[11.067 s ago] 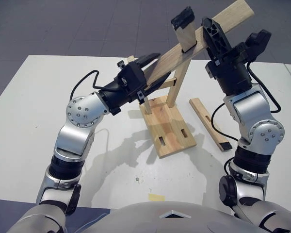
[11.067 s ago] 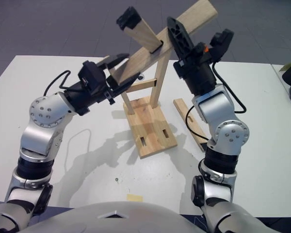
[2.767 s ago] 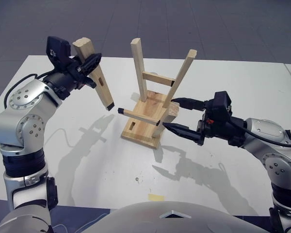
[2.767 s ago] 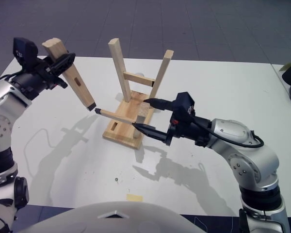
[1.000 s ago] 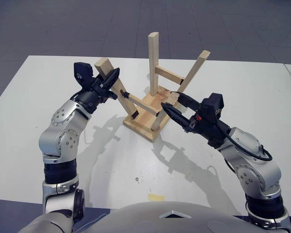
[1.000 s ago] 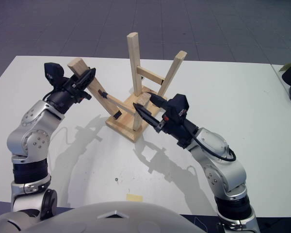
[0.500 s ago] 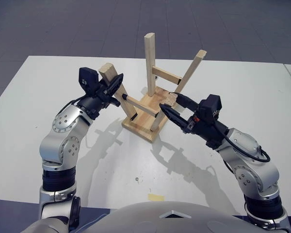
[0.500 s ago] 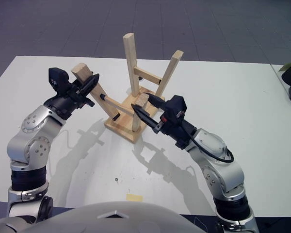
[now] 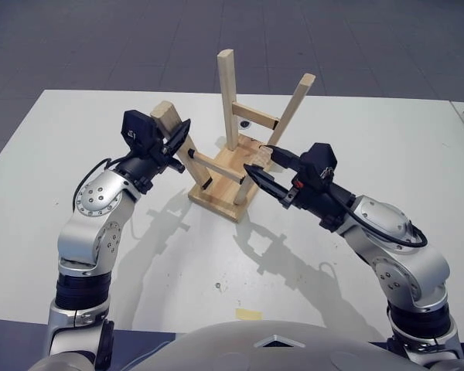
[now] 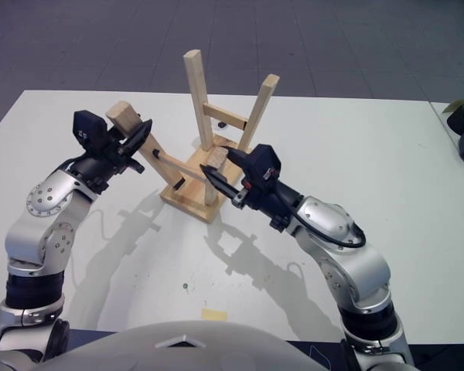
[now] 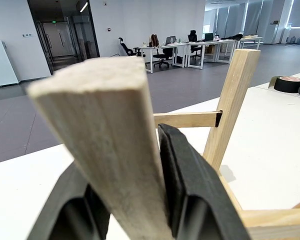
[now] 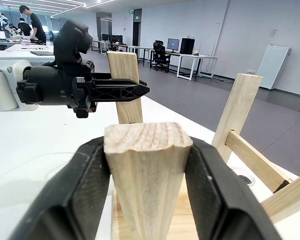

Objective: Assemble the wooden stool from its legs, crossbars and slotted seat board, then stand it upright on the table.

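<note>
Pale wood sits in the upper centre of your head view: the slotted seat board (image 9: pixel 220 202) is low on the white table (image 9: pixel 387 116) with its legs pointing up; I cannot tell whether it lies flat.

2 legs stand along its far side; the far left leg (image 9: pixel 227 93) is close to upright, the far right leg (image 9: pixel 297 104) leans out toward the right of the frame; a crossbar (image 9: pixel 260 118) joins them about halfway up.

Your left gripper (image 9: pixel 182 139), left of centre, is clamped across the upper part of a third leg (image 9: pixel 165 116); that leg slants from the upper left down toward the board's near left side; in the left wrist view the black pads (image 11: pixel 185 170) press against both of its faces.

Your right gripper (image 9: pixel 264 168), just right of centre, is closed on the top end of a fourth leg (image 12: pixel 147 160); in the right wrist view the fingers (image 12: pixel 90 185) grip the end grain from both sides.

A second crossbar (image 9: pixel 219 165) runs between these 2 held legs, above the board.

A tape roll (image 10: pixel 460 108) lies at the far right edge of the table, well apart from the stool.
</note>
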